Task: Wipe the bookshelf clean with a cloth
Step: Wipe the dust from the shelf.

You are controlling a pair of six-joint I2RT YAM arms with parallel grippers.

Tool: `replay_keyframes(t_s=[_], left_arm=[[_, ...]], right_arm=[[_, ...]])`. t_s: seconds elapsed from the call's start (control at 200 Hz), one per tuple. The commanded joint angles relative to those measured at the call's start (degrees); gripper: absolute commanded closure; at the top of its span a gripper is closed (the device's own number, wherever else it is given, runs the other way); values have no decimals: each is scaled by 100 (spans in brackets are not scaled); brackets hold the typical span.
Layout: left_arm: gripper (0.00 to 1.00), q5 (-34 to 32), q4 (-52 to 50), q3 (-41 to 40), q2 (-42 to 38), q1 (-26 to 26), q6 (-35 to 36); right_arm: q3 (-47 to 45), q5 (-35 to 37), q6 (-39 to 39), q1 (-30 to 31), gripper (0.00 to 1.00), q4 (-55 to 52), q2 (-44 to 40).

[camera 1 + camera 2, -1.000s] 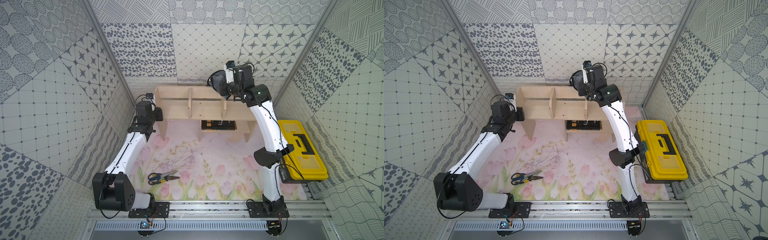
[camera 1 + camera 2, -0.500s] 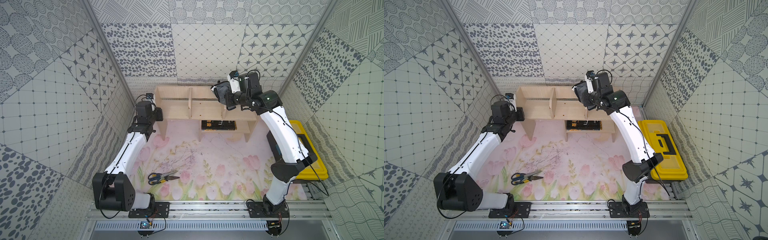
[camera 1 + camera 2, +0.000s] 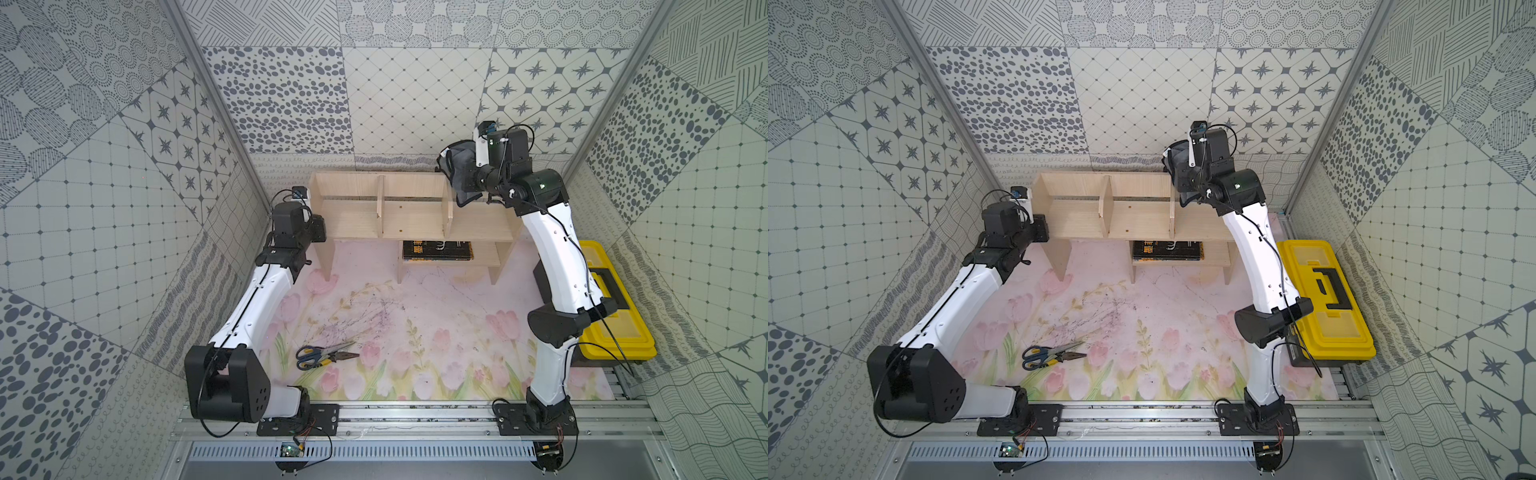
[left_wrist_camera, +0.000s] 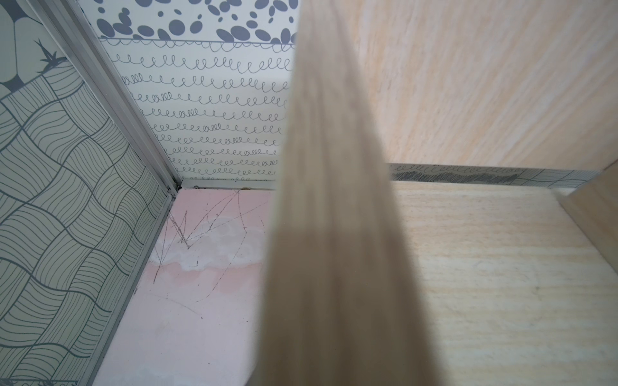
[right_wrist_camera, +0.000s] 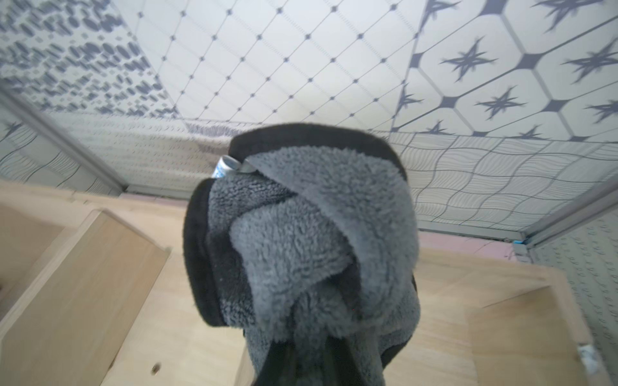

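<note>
Stretching left-to-right, the bookshelf (image 3: pixel 409 216) is clamped by left jaws; right jaws clench the cloth (image 3: pixel 456 164).

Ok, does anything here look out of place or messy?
Yes. Dark scribbles mar the middle of the floral mat, in front of the bookshelf. Scissors and pliers lie loose, crossed together, near the mat's front. Nothing looks spilled or broken.
</note>
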Motion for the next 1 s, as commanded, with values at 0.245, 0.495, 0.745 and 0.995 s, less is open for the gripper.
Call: replay_keyframes(t_s=[0.245, 0.495, 0.745, 0.995], left_arm=[[100, 21, 290, -39, 15, -12, -1048], [100, 33, 290, -39, 32, -1, -1046], [100, 29, 288, -39, 33, -6, -1045], [100, 40, 290, -47, 33, -6, -1043]], right_arm=[[-707, 1218, 221, -872, 100, -565, -707], [-2412, 1005, 395, -969, 100, -414, -1641], [-4542, 265, 467, -781, 100, 503, -2679], [-5050, -314, 419, -443, 100, 1138, -2422]])
